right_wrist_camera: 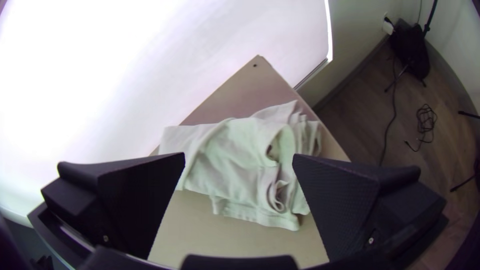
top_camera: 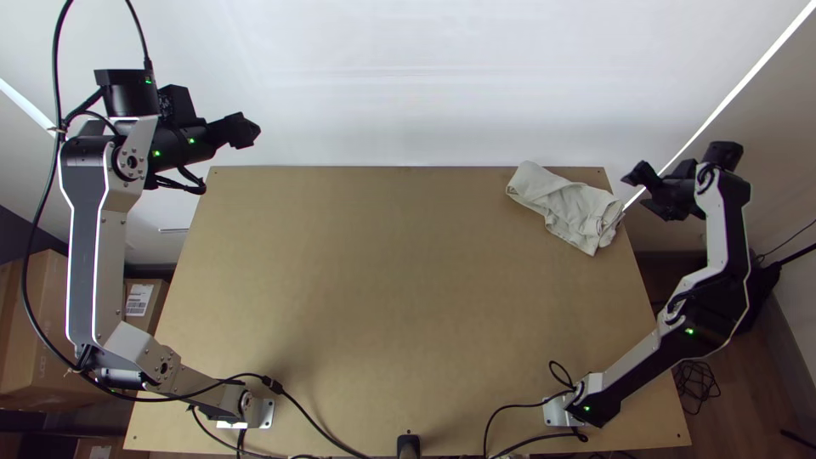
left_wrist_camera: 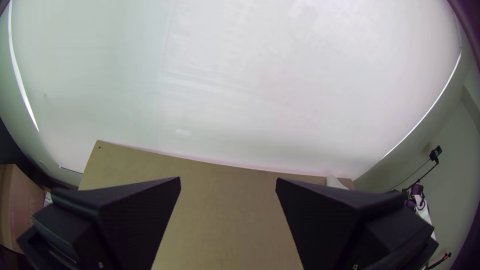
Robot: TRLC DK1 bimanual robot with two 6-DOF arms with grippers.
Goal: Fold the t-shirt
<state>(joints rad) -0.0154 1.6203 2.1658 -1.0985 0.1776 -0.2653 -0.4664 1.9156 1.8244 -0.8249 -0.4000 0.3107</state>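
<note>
Left gripper and right gripper both spread wide, and that bunched t-shirt could slip off the table's far right corner if nudged outward!

so the t-shirt is a plain pale off-white, and the table is basically tan. both arms mix whitish or silver-grey links with black joints, plus tiny green lights. white backdrop, brown boxes, brown wood-look floor.
</note>
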